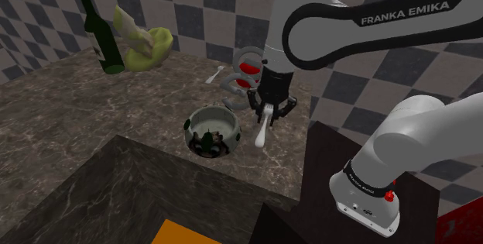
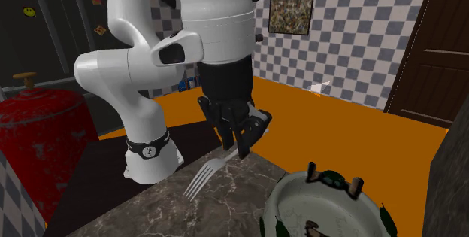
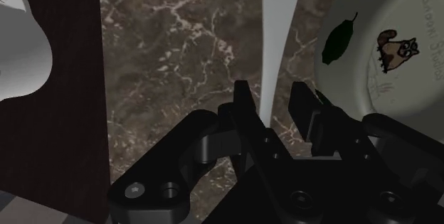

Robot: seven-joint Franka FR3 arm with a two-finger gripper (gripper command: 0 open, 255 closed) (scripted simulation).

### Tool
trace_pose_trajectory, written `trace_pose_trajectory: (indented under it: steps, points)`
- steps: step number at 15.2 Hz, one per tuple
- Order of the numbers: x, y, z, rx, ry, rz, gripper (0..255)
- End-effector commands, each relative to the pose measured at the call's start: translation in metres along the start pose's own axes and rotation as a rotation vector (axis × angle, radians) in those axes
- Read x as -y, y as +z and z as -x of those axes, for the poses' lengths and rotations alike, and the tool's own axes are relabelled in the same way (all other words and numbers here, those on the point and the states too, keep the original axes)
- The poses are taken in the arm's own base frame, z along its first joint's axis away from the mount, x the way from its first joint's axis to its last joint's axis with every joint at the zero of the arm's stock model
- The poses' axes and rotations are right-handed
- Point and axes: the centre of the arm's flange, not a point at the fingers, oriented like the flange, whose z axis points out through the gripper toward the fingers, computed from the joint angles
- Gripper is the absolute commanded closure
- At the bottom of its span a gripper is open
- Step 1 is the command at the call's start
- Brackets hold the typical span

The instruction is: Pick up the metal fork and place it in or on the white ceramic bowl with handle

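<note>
A pale fork [image 1: 262,132] lies on the dark marble counter [image 1: 116,111] just beside the bowl. The bowl [image 1: 209,146] is white with dark leaf and animal prints [image 3: 349,59]. My black gripper [image 1: 267,112] points down over the fork's handle. In the wrist view the thin handle [image 3: 269,80] runs between my fingers [image 3: 242,105]. The fingers stand apart, with a gap showing on each side of the handle. From the second exterior view, the fork's tines [image 2: 197,185] point away from the gripper [image 2: 240,151], near the bowl's rim [image 2: 279,198].
A green bottle [image 1: 103,37] and a yellow-green jug [image 1: 147,49] stand at the counter's far end. Near them are a small white utensil [image 1: 217,73] and a grey coiled object [image 1: 246,68]. The dark stand [image 1: 333,180] borders the counter. A red tank [image 2: 41,138] stands behind the arm.
</note>
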Motion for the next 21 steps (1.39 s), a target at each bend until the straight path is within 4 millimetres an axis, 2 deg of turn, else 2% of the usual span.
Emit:
trace_pose_trajectory:
  steps: [1, 13, 21]
  points:
    - [0.000, -0.010, 0.001, 0.000, 0.000, 0.000, 255]
    - [0.001, -0.070, 0.010, 0.000, 0.000, 0.000, 255]
    - [0.097, -0.053, 0.051, 0.000, 0.000, 0.000, 255]
